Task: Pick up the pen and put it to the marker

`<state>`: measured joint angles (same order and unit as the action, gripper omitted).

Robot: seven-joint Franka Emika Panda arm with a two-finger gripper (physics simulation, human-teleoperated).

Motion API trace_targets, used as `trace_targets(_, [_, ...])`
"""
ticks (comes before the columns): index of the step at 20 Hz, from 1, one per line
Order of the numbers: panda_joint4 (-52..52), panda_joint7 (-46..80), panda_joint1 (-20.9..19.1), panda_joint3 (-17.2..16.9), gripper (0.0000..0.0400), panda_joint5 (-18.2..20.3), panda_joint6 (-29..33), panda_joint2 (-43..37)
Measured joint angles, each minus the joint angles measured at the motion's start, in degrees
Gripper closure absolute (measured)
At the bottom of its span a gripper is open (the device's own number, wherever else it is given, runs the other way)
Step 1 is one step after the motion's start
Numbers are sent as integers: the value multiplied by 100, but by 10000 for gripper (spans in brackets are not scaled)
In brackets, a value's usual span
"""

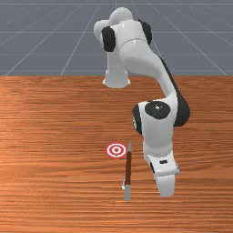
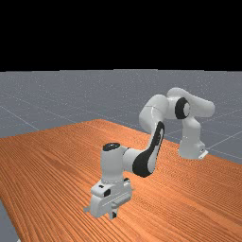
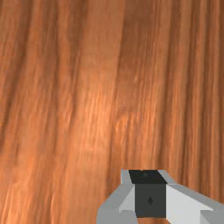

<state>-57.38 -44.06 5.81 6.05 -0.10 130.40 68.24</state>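
Far view: white-and-grey end effector hides mid-section of slim brown-and-grey pen. Wrist view crops the end effector at the bottom. Orange-brown wood counter cut off front view's left.

Best classified as a simulated robotics workspace, akin to a virtual lab. Identifiable by a wood-grain tabletop, a Franka Emika Panda arm based near one tabletop edge, a grey, pale-gridded ground plane and, in the far view, a black backdrop above the horizon.
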Motion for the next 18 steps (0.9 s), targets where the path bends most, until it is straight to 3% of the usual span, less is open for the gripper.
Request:
trace_targets(16, [-520,-980,-796,63,400,28,201,-279])
trace_targets(18, [-156,-873,-815,17,400,48,-130,-102])
